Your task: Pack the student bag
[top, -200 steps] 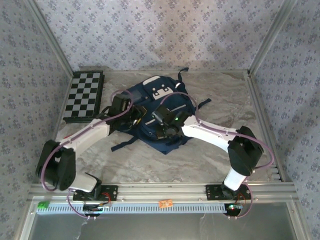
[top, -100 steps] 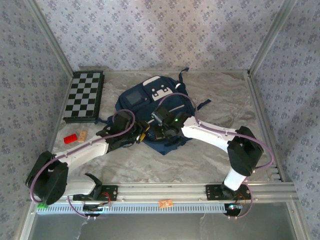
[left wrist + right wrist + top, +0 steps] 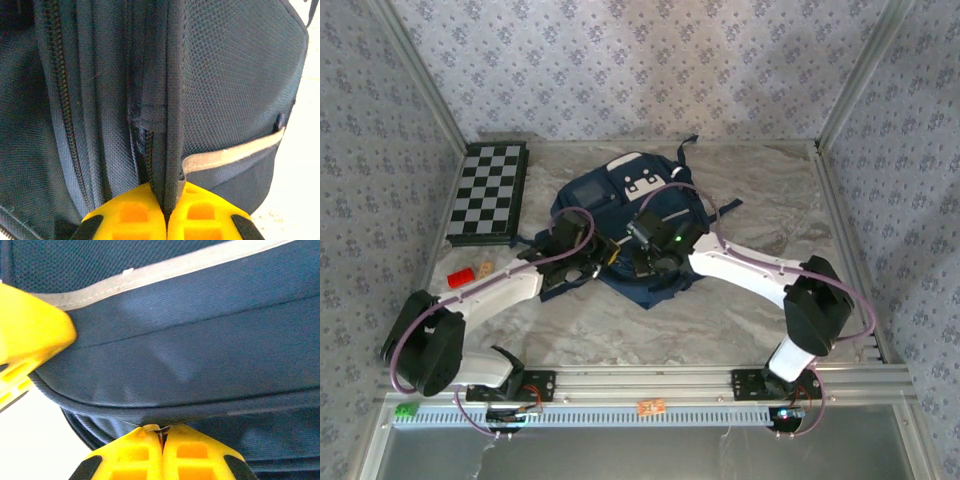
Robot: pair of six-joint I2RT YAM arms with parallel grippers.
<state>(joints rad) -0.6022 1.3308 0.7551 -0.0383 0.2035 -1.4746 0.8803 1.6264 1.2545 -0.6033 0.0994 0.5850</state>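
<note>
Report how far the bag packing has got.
Done: nothing visibly packed; whether anything is inside the student bag cannot be told. In hand: the left gripper and right gripper are each shut on fabric at the bag's zippered edge. Left: the chessboard and a red block lie outside on the table.

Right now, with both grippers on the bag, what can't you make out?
Top view: the inside of the student bag, hidden under its own fabric.
Right wrist view: whether the right gripper pinches fabric or a zipper pull; the spot is too small and sits at the frame's bottom edge.
Top view: the small red item, too small to identify.
</note>
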